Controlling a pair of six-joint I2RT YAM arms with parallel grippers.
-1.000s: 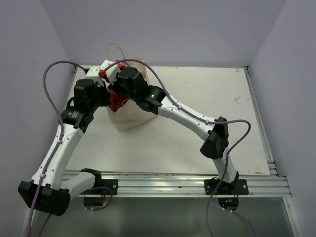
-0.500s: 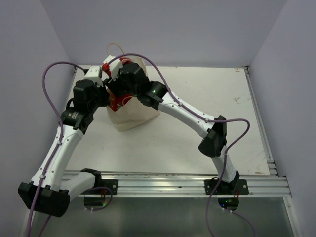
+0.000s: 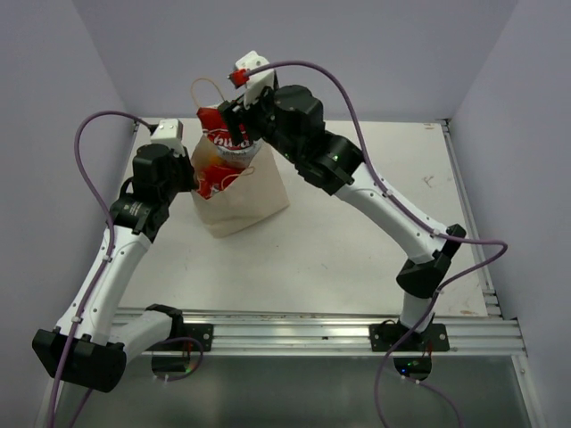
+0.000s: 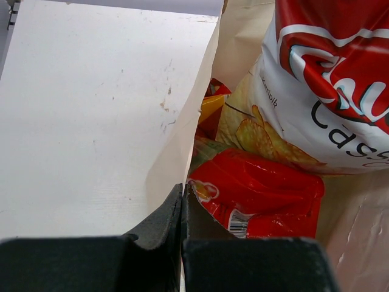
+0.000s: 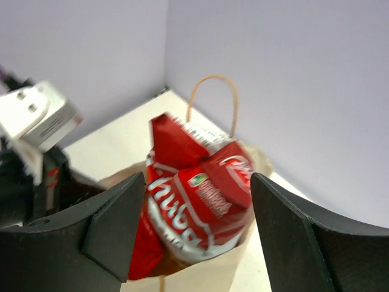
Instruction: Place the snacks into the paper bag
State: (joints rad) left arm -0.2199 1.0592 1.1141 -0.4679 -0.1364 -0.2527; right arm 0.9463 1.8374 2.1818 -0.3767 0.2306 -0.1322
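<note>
The tan paper bag [image 3: 245,196] stands upright at the table's back left. A large red-and-white chip bag [image 3: 227,134] pokes out of its top. The left wrist view looks into the paper bag [image 4: 188,134]: the chip bag [image 4: 328,91] leans over a smaller red packet [image 4: 261,194], and an orange-yellow packet [image 4: 209,106] lies behind. My left gripper [image 4: 182,190] is shut on the bag's left rim. My right gripper [image 5: 196,182] hangs open above the chip bag [image 5: 194,207], with nothing between its fingers.
One loop handle [image 5: 213,91] of the paper bag rises toward the back wall. The left arm's wrist [image 3: 161,174] presses close to the bag's left side. White table [image 3: 375,178] stretches to the right, with a metal rail [image 3: 312,330] along its near edge.
My right gripper has opened, let go of the chip bag and lifted up and to the right. The chip bag now stands in the paper bag. The left gripper has not moved.
</note>
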